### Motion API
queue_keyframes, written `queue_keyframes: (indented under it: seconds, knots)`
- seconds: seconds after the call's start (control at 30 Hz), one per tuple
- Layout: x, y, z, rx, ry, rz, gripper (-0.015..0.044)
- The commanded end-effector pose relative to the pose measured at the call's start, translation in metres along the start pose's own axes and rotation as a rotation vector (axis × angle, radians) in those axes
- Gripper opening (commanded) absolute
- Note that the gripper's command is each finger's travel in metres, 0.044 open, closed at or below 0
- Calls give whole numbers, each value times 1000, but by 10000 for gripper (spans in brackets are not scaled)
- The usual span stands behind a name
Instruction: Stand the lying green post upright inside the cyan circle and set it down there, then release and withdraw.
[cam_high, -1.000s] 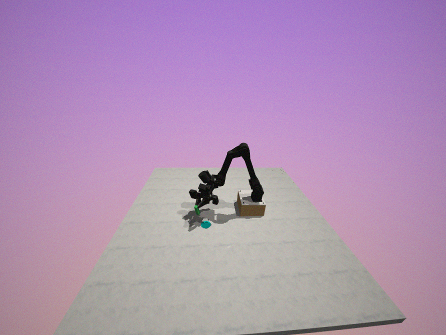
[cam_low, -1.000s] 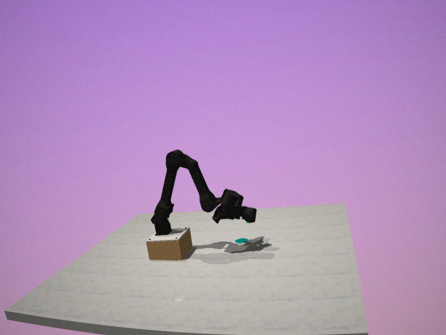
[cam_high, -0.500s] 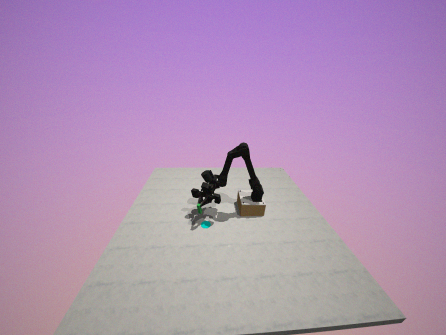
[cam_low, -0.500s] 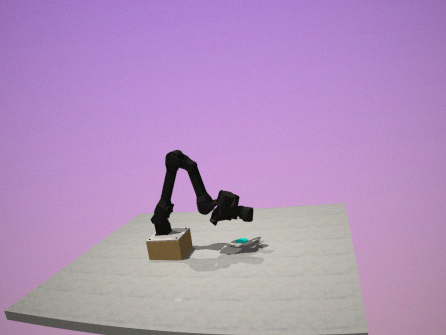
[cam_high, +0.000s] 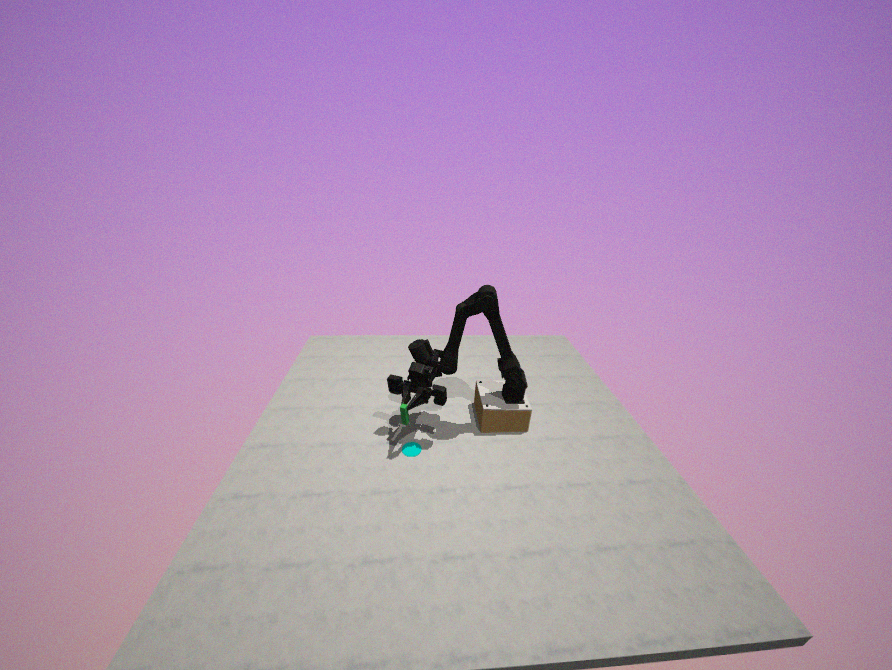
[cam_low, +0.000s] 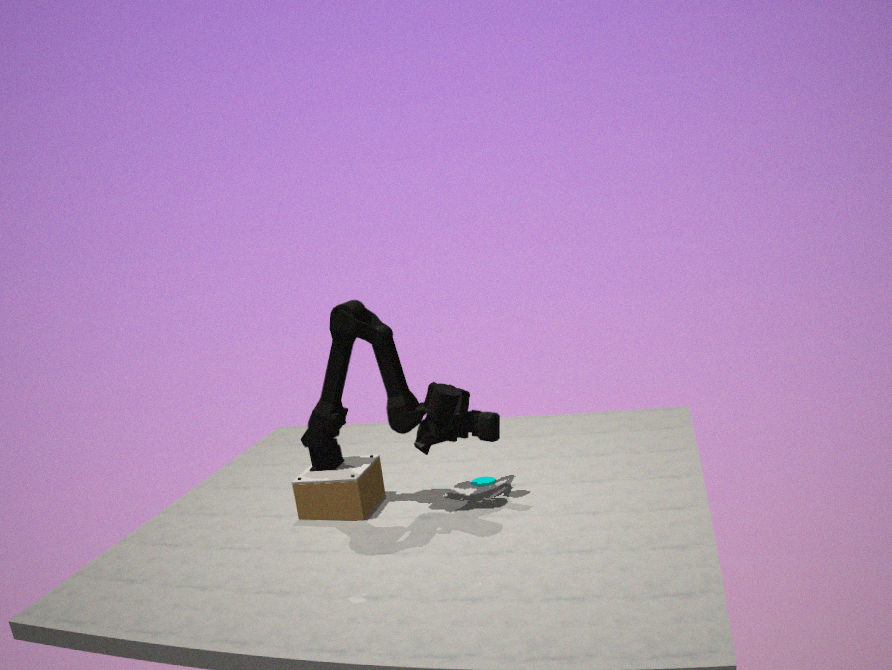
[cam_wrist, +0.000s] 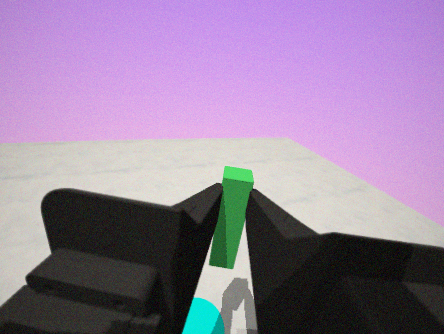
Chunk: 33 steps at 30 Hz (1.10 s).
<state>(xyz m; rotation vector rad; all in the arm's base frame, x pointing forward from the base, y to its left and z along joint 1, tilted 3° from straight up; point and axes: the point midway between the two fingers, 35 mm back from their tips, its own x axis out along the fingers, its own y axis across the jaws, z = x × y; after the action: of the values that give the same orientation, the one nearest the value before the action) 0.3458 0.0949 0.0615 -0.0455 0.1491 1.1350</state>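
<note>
The green post (cam_high: 404, 414) (cam_wrist: 236, 215) is between the fingertips of my gripper (cam_high: 405, 408) (cam_wrist: 234, 193), which is shut on it. In the top view the post looks close to upright, held above the table. In the wrist view its bright top end shows just above the fingertips and its lower end hangs free below them. The cyan circle (cam_high: 411, 450) (cam_low: 483, 481) (cam_wrist: 201, 317) lies flat on the table, below the post in the top view and at the bottom edge of the wrist view, partly hidden by a finger. In the exterior view the gripper body hides the post.
The arm stands on a brown box (cam_high: 504, 420) (cam_low: 331, 501) with a white top, on the grey table (cam_high: 461, 533) (cam_low: 562, 569). Shadows of the arm and gripper fall around the circle. The table's front edge is far from the gripper in the top view.
</note>
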Motion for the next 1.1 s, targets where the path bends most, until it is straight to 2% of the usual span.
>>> queue_keyframes:
  seconds: [0.0, 0.87, 1.07]
  knots:
    - [-4, 6, 0, -3, -15, 13, 23]
    - [-11, 16, 3, -27, -47, 39, 23]
    - [-9, 13, -9, -27, -47, 39, 23]
